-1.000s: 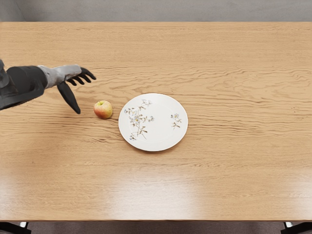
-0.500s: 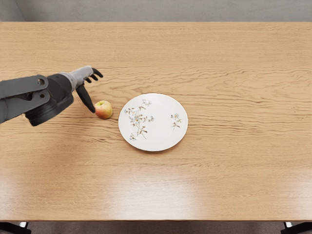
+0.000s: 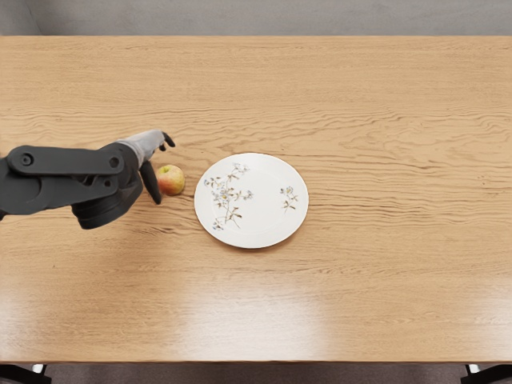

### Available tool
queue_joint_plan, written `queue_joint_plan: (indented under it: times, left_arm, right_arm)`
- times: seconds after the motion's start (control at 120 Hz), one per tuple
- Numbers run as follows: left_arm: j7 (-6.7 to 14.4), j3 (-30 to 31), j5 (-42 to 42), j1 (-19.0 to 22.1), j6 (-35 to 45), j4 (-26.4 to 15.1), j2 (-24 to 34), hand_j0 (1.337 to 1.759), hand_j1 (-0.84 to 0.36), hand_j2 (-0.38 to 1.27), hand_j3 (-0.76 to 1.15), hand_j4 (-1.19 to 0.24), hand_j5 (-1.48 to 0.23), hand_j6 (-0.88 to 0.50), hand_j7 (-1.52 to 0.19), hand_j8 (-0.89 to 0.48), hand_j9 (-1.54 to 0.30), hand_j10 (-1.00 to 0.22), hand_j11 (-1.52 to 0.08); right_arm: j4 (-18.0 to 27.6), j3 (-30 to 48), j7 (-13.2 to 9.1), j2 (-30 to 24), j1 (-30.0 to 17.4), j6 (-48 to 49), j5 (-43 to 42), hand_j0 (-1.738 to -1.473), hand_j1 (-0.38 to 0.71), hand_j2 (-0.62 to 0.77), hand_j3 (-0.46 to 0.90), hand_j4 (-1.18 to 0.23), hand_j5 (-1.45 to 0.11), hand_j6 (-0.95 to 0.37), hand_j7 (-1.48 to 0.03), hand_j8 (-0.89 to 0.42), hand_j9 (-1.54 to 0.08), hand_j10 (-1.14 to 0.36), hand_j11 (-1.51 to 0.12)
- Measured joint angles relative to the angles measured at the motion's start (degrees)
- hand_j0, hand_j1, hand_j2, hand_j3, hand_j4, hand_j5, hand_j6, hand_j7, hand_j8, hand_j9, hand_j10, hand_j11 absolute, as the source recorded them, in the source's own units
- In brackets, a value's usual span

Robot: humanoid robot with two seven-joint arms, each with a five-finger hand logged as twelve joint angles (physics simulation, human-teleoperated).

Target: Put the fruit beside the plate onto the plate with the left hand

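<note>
A small red and yellow apple lies on the wooden table just left of a white plate with a flower pattern. My left hand comes in from the left and sits right beside the apple's left side. Its fingers are spread, the thumb hanging down by the apple and the other fingertips reaching past its far side. The hand holds nothing. The dark forearm stretches across the left part of the table. The right arm does not show.
The wooden table fills the view, with its far edge along the top and its near edge at the bottom.
My left arm has swung to the right and lower, bringing the hand from a spot apart from the apple up against its left side. The apple and plate have not moved.
</note>
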Motion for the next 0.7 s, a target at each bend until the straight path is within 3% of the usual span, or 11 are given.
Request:
queue_joint_plan:
  times: [0.7]
  left_arm:
    - [0.00,1.41,-5.94,-0.47,2.40,1.35,-4.33,1.658,0.05,0.05,0.00,-0.25,-0.33,-0.25,-0.33,-0.25,-0.33,-0.25,-0.33]
  right_arm:
    - [0.02,0.00,-0.07,0.00,0.02,0.00,0.00,-1.658,-0.31,-0.01,0.00,-0.03,-0.05,-0.03,-0.05,-0.03,-0.05,-0.03,-0.05]
